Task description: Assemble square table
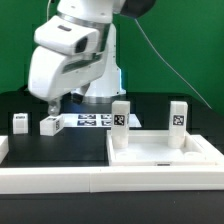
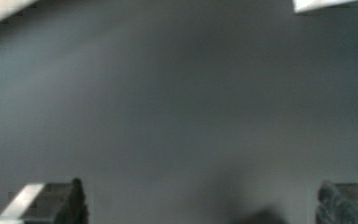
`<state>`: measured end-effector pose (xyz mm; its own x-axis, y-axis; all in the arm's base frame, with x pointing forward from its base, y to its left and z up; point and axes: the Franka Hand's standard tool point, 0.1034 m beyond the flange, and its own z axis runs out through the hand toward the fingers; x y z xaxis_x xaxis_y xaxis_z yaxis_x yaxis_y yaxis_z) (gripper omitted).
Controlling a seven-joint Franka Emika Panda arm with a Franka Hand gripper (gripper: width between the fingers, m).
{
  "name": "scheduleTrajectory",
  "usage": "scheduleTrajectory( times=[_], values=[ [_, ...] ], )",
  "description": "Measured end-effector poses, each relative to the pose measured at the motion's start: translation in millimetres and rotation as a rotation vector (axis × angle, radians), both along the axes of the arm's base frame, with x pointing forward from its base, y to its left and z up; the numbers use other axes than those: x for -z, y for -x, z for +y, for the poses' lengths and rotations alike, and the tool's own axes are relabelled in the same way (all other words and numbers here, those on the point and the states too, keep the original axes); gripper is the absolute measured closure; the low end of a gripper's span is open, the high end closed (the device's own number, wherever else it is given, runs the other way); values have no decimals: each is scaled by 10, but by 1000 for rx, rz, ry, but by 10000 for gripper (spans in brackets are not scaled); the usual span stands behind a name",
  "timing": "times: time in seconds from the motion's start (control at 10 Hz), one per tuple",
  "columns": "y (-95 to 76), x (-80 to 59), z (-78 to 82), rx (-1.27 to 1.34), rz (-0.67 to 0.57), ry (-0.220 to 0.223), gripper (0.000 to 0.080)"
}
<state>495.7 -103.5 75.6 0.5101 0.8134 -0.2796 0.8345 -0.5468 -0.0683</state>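
Gripper [image 1: 50, 102] spread wide over black table [image 1: 85, 140], near a loose white leg [image 1: 48, 125], well apart from slab [image 1: 160, 152]

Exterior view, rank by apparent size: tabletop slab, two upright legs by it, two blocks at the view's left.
1. Tabletop slab.
2. Two upright legs, alike.
3. Two left blocks, alike; they look smaller than the legs, perhaps only because they lie down.

Glossy white rounded arm [image 1: 72, 50] casings, dark joint seams, thin pale cable [image 1: 152, 45], dark fingers [image 2: 48, 203].
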Motion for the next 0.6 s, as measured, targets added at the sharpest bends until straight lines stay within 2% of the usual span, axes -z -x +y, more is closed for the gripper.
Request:
scheduleTrajectory(
  times=[0.1, 0.6],
  values=[
    [27, 40, 20, 82, -6, 12, 151],
    [26, 40, 52, 381, -62, 76, 151]
  ],
)
